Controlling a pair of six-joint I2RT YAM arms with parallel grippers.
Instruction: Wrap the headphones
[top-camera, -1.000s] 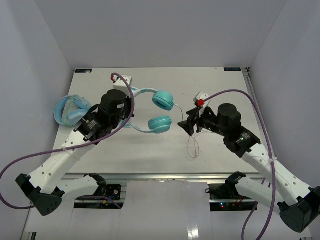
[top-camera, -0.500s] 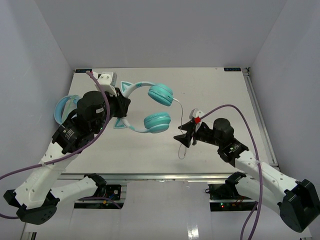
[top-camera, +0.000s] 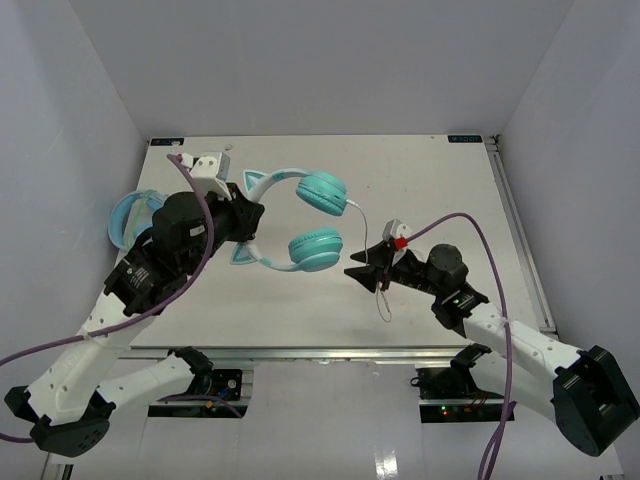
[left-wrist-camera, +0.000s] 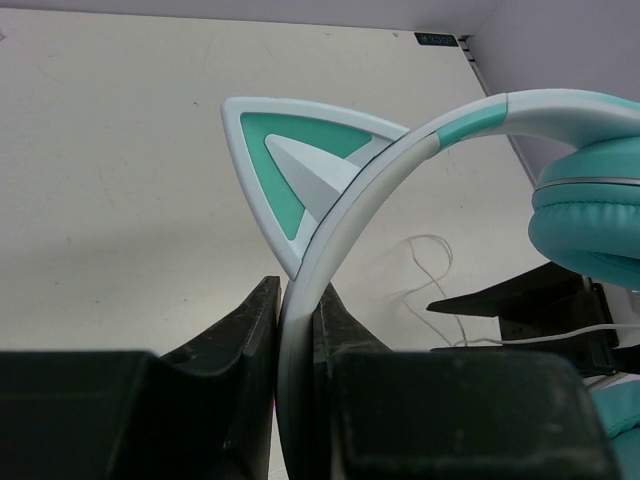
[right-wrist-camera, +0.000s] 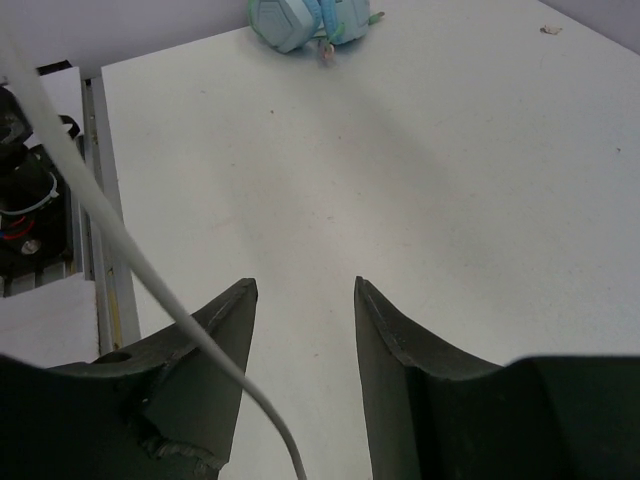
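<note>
Left gripper (top-camera: 250, 215) clamped shut on the headphones (top-camera: 317, 249), jaws pinching the thin pale headband (left-wrist-camera: 330, 240) right at the base of one cat ear (left-wrist-camera: 290, 165), no gap to either side of the band in the left wrist view. Headband arching up and away from the jaws toward the right, with one teal ear cup at the far end and the second cup below it. From above, both cups hanging over the left-centre of the table (top-camera: 430, 180), just right of the gripper that holds them. Thin white cable (top-camera: 383, 300) trailing from the farther cup across to the right gripper (top-camera: 362, 272), then dropping in a small loop on its near side. Right gripper jaws parted to a moderate gap, bare tabletop showing between them in the right wrist view, holding nothing there; cable (right-wrist-camera: 130, 250) crossing in front of one finger and on into the gap. Right gripper just right of the cups, not touching them. Bulkier light-blue headphones (top-camera: 128, 215) at the table's left edge, beside the left arm.
</note>
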